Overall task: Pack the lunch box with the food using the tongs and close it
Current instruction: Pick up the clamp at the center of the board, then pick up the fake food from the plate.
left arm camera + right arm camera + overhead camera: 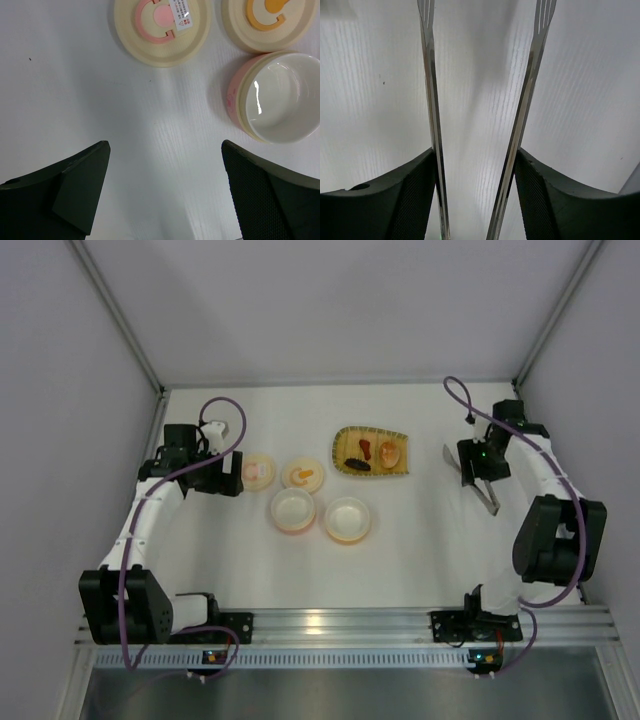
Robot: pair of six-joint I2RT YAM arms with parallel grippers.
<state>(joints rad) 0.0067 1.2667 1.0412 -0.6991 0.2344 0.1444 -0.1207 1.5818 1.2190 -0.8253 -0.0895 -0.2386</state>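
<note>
We see the tongs (526, 107) as bare polished metal, mirror-bright along their thin arms. The pads (412, 200) of the right tool (475, 152) look like dark matt plastic with a fine mesh texture; the left tool (165, 147) has the same dull, dark finish. The bench (75, 90) is white and matt, with a faint ribbed grain. The bowl (235, 95) is glossy inside, catching a sharp highlight. The cream lids (130, 35) look like smooth satin plastic, one carrying a shiny, paper-like sticker (180, 10).
</note>
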